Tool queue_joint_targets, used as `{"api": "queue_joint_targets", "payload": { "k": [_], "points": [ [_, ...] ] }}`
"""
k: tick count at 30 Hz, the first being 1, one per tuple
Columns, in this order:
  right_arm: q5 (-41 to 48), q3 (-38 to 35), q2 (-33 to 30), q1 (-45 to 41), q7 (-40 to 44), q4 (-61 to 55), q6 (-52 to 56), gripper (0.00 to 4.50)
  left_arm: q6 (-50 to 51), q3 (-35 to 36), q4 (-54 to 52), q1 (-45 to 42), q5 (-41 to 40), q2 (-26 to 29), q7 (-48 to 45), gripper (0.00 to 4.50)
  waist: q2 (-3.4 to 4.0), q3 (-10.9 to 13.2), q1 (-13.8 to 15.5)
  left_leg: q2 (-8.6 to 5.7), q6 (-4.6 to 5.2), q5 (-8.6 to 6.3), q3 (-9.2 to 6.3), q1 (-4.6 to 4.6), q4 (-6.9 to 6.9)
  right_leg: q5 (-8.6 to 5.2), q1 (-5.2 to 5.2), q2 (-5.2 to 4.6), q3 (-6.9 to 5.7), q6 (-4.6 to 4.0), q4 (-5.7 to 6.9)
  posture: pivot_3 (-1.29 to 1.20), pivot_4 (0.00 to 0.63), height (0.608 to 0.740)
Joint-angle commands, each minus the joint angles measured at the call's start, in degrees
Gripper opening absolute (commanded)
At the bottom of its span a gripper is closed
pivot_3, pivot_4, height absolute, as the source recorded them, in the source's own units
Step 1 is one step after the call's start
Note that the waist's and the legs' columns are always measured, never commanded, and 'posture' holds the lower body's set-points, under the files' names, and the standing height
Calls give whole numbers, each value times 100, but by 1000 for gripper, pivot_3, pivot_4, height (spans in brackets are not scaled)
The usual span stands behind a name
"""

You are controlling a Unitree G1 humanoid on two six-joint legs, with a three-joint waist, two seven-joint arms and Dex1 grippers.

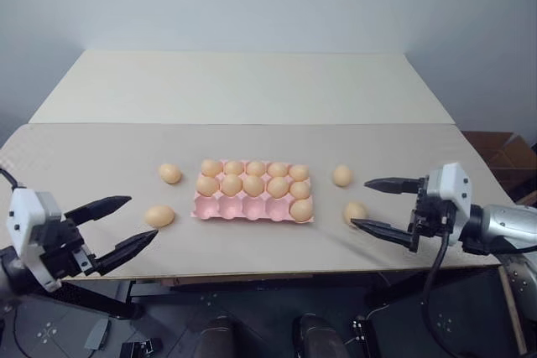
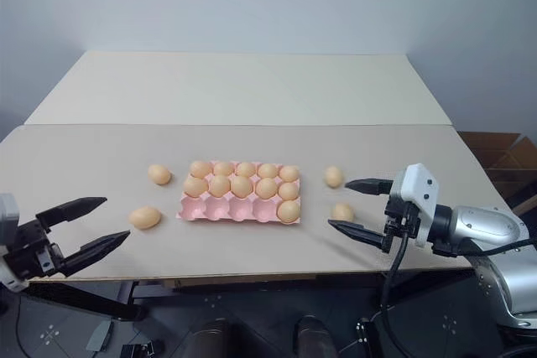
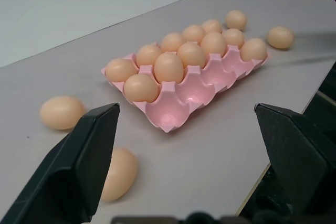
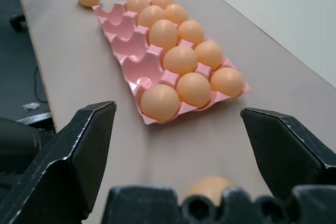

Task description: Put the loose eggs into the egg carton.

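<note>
The pink egg carton (image 1: 228,207) lies mid-table. Its two far rows are full of eggs, and its near row holds one egg (image 1: 301,209) at the right end beside several bare cups. Two loose eggs (image 1: 170,173) (image 1: 159,215) rest left of the carton and two more (image 1: 341,175) (image 1: 355,211) to its right. My left gripper (image 1: 142,217) hovers open at the front edge, just left of the nearer left egg (image 3: 119,173). Over the nearer right egg (image 4: 210,186), my right gripper (image 1: 359,203) is open and holds nothing.
A paler table section (image 1: 243,85) continues behind the working surface. The table's front edge (image 1: 252,272) runs just under both grippers, with dark floor below. A brown cardboard box (image 1: 503,155) sits off the right side.
</note>
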Motion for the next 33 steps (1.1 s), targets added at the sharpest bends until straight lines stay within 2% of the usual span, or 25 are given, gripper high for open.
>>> {"api": "queue_joint_targets", "payload": {
  "k": [1, 6, 14, 19, 20, 22, 27, 28, 33],
  "points": [
    [-146, -438, -277, 119, -329, -133, 333, 4500, -127, -64, 71, -107, 26, 119, -190, 4478, 0, 0, 6, 0, 0, 0, 0, -1, 0, 1, -1, 0, 0, -2, 0, 0, 150, 740],
    [-305, -185, -264, 260, -776, -213, 764, 4500, -95, -294, 207, -412, 44, 206, -278, 4478, -1, -1, 9, -1, 0, -1, -3, -7, 0, 0, -3, 0, -4, -9, 0, 0, 150, 740],
    [-772, 961, 245, -564, -1815, 146, 1905, 4500, -63, -478, 280, -622, 106, 246, -352, 4478, 0, 0, -83, 1, 0, 0, 0, -3, 0, 0, -5, 2, 2, -2, 3, 0, 150, 740],
    [-1338, 1568, 584, -851, -2251, 662, 2058, 4500, -36, -451, 201, -599, 97, 239, -356, 4478, -1, -1, -82, -1, 1, 0, 0, -12, -1, 5, -10, 1, 1, -12, 0, 0, 150, 740],
    [-1349, 1582, 673, -911, -2303, 737, 2091, 4204, -28, -433, 188, -587, 91, 243, -358, 4500, -1, -1, -75, -2, 1, -1, 0, -15, -1, 5, -11, 0, 1, -11, -1, 0, 150, 740],
    [-1401, 1628, 758, -1001, -2351, 822, 2137, 3909, -20, -407, 177, -572, 90, 253, -361, 4500, 0, 0, -74, -2, 2, -1, -2, -18, -1, 6, -12, 1, -1, -5, -1, 0, 150, 740],
    [-1382, 1463, 891, -1150, -2439, 555, 2141, 2241, -15, -362, 167, -565, 96, 255, -333, 4500, 0, 0, -77, -1, 2, -1, -2, -14, -1, 11, -10, 1, -1, 1, 0, 0, 150, 740],
    [-1359, 1437, 889, -1197, -2439, 409, 2164, 2019, -15, -351, 159, -550, 96, 249, -332, 4500, 0, 0, -77, -1, 1, -1, -2, -14, -1, 11, -10, 2, -1, 2, 1, 0, 150, 740],
    [-1130, 1643, 1098, -1640, -2451, -397, 2421, 2019, -19, -304, 133, -480, 101, 228, -319, 4500, 2, 1, -127, 1, 1, -1, -2, -13, -1, 11, -12, 4, -1, 2, 4, 0, 150, 740]
  ]
}}
